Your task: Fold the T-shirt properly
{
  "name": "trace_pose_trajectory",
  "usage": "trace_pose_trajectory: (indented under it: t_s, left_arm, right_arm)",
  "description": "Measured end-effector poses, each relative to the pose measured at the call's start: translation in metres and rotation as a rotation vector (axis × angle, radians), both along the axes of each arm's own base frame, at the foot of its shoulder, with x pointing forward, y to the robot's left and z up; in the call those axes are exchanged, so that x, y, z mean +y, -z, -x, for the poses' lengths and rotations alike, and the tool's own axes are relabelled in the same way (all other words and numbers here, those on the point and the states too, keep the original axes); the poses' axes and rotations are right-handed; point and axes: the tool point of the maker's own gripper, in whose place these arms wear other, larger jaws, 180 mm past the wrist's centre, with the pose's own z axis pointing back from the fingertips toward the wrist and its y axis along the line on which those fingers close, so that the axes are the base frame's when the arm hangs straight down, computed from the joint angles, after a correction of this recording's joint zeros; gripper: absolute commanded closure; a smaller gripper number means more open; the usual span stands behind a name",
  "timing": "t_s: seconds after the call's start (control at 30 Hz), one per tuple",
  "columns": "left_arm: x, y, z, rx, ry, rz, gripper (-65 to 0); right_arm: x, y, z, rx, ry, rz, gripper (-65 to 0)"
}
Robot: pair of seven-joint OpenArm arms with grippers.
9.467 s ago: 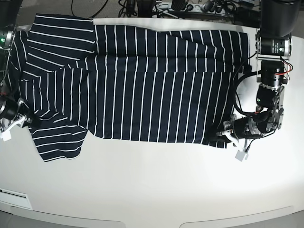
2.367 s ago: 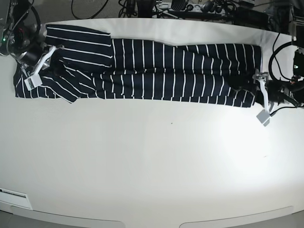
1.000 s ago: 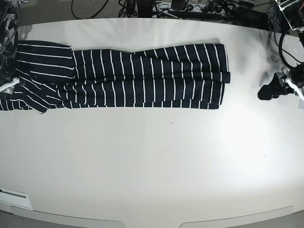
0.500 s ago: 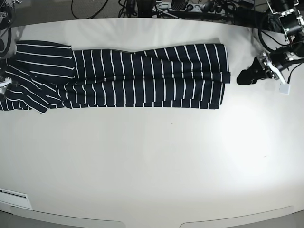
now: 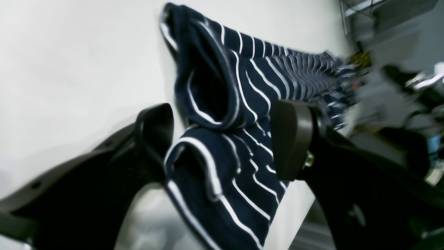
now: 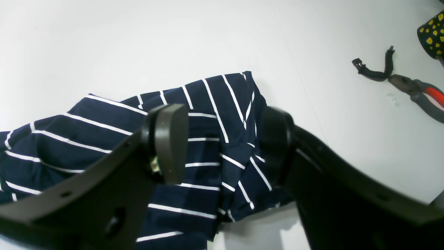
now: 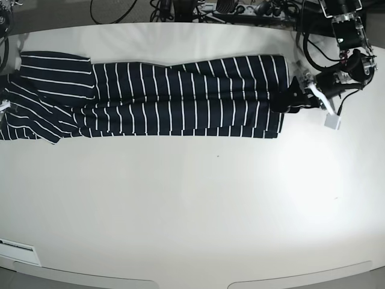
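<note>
The T-shirt, dark navy with thin white stripes, lies folded into a long narrow band across the far side of the white table. My left gripper is at the band's right end. In the left wrist view it is open, with the shirt's layered hem between its jaws. My right gripper is open over the sleeve end of the shirt at the table's left edge, jaws on either side of the cloth. It is almost out of the base view.
Red-handled pliers and a black strap lie on the table right of my right gripper. A black object with yellow dots sits beyond them. Cables and gear line the far table edge.
My left arm has swung in from the right side of the table to the shirt's right end. The shirt lies as it did a second ago.
</note>
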Motion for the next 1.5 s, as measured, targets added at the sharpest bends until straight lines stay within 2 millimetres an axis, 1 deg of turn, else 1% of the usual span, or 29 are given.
trace_pose_trajectory:
  t_s: [0.07, 0.13, 0.27, 0.37, 0.53, 0.63, 0.67, 0.7, 0.73, 0.77, 0.83, 0.87, 0.97, 1.03, 1.17, 1.23, 1.33, 1.5]
  left_arm:
    - [-0.003, 0.002, 0.0, 0.008, 0.02, -0.041, -45.3]
    - [-0.005, 0.003, -0.002, 0.002, 0.019, -0.045, -45.3]
    - [-0.012, 0.007, -0.009, -0.002, -0.041, -0.031, -45.3]
    - [-0.022, 0.008, -0.011, -0.011, -0.059, -0.005, -45.3]
    - [-0.045, 0.011, -0.012, -0.011, -0.065, 0.042, -45.3]
    - [-0.054, 0.012, -0.013, -0.01, -0.068, 0.054, -45.3]
    - [-0.057, 0.012, -0.013, -0.011, -0.069, 0.06, -44.4]
    - [-0.06, 0.012, -0.013, -0.01, -0.072, 0.066, -42.1]
    - [-0.063, 0.013, -0.013, -0.014, -0.069, 0.065, -37.2]
    - [-0.065, 0.015, -0.012, -0.021, -0.058, 0.049, -28.9]
    - [-0.064, 0.016, -0.012, -0.018, -0.057, 0.036, -6.1]
    - [-0.064, 0.017, -0.012, -0.014, -0.053, 0.031, 0.0]
    - [-0.064, 0.017, -0.013, -0.015, -0.052, 0.025, 0.0]
    - [-0.062, 0.017, -0.016, -0.019, -0.054, 0.012, 0.0]
    - [-0.055, 0.017, -0.024, -0.014, -0.05, -0.028, 0.0]
    - [-0.047, 0.016, -0.026, -0.017, -0.046, -0.048, 0.0]
    - [-0.023, 0.019, -0.028, 0.004, -0.038, -0.127, 0.0]
    - [0.015, 0.011, -0.033, -0.004, -0.037, -0.221, 0.0]
  right_arm:
    - [-0.001, -0.001, 0.0, 0.002, -0.001, 0.003, -36.0]
    - [-0.002, -0.002, 0.0, 0.007, -0.004, 0.011, -36.0]
    - [-0.006, -0.007, -0.002, 0.007, -0.009, 0.029, -36.0]
    - [-0.007, -0.01, -0.003, 0.007, -0.013, 0.039, -36.0]
    - [-0.007, -0.011, -0.003, 0.005, -0.014, 0.038, -36.0]
    - [-0.008, -0.012, -0.004, 0.004, -0.017, 0.041, -36.0]
    - [-0.008, -0.013, -0.004, 0.005, -0.018, 0.044, -36.0]
    - [-0.009, -0.015, -0.005, 0.004, -0.021, 0.05, -36.0]
    - [-0.01, -0.017, -0.005, 0.004, -0.023, 0.057, -36.0]
    - [-0.011, -0.018, -0.006, 0.003, -0.025, 0.062, -36.0]
    - [-0.011, -0.02, -0.007, 0.0, -0.03, 0.06, -36.0]
    - [-0.011, -0.02, -0.007, 0.0, -0.029, 0.06, -36.0]
    - [-0.009, -0.02, -0.008, -0.007, -0.036, 0.044, -36.0]
    - [0.001, -0.019, -0.012, -0.014, -0.085, 0.01, -36.0]
    - [0.036, -0.018, -0.02, -0.037, -0.26, -0.08, -36.0]
    - [0.055, -0.015, -0.019, -0.018, -0.346, -0.135, -36.0]
    - [0.081, -0.015, -0.018, -0.021, -0.479, -0.199, -36.0]
    - [0.094, -0.019, -0.018, -0.048, -0.538, -0.241, -36.0]
